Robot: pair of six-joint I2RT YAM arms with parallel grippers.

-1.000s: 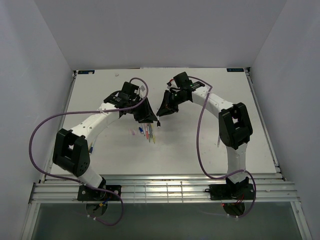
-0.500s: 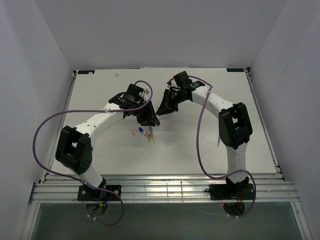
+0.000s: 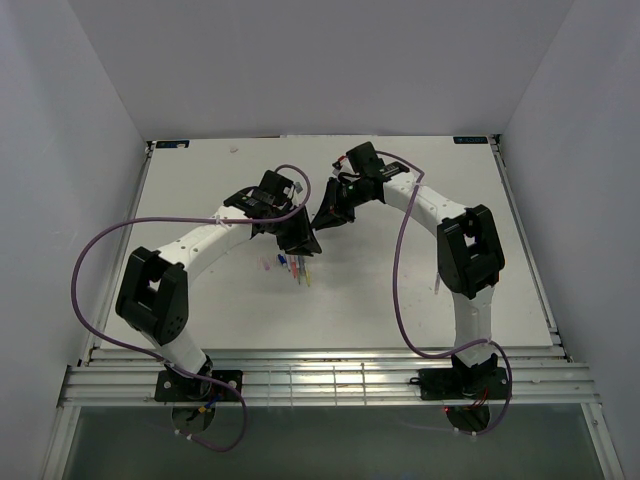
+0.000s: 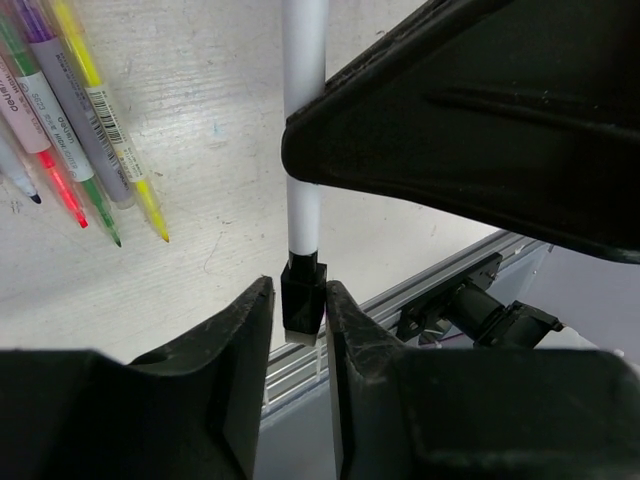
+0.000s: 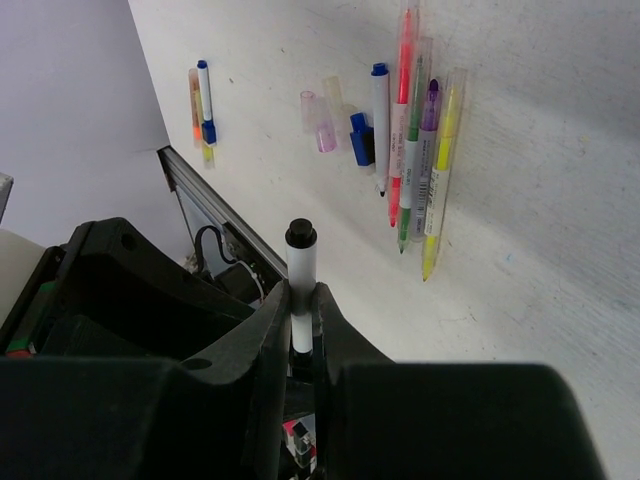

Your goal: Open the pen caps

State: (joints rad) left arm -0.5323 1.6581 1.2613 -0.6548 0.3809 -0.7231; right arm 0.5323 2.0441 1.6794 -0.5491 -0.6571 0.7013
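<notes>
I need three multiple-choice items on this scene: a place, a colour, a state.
1. Where is the cap of the white pen? A) on the table B) between the jaws of the left gripper C) on a yellow pen
2. What colour is that cap? A) black B) blue C) yellow
3. The jaws of the right gripper are: A) wide open B) shut on the white pen C) out of view
Key: B, seen in the left wrist view; A, it is black; B, the shaft is clamped.

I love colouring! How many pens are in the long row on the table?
5, side by side: blue pen, pink pen, green pen, purple pen, yellow pen. None seems hidden.
</notes>
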